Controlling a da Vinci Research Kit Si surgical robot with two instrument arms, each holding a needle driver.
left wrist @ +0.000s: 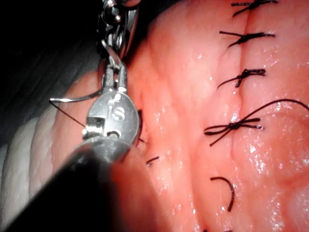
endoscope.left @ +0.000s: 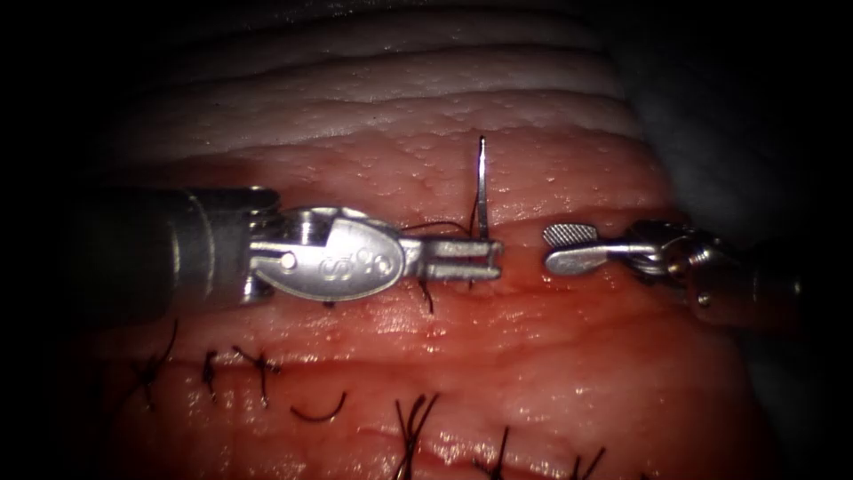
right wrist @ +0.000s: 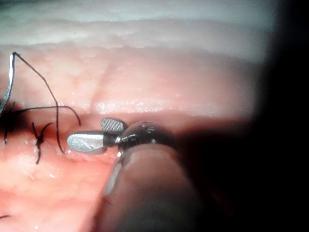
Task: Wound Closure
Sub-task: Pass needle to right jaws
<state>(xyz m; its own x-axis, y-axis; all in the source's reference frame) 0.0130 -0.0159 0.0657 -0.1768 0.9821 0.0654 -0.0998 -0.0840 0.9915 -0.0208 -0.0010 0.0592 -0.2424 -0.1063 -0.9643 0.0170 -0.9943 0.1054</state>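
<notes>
My left tool [endoscope.left: 487, 259] lies across the tissue [endoscope.left: 533, 373] along a groove that runs left to right, jaws shut on the curved needle [endoscope.left: 481, 182]. The needle stands up from the jaws, clear of the tissue above them. Its lower end is hidden by the jaws, so I cannot tell if that end is in the tissue. Dark thread [right wrist: 46, 92] runs down from the needle's upper end [right wrist: 13, 54] to the groove. The same needle [left wrist: 72, 99] arcs out from the left jaws. My right tool [endoscope.left: 553, 247] faces the left one from the right, open, holding nothing, also seen as right tool [right wrist: 89, 134].
A row of tied stitches [endoscope.left: 258, 363] with short cut ends runs along a closed cut nearer the camera. A loose curved thread piece [endoscope.left: 318, 414] lies among them. A small knot [right wrist: 38, 141] sits beside the thread in the groove. Red fluid wets the tissue there.
</notes>
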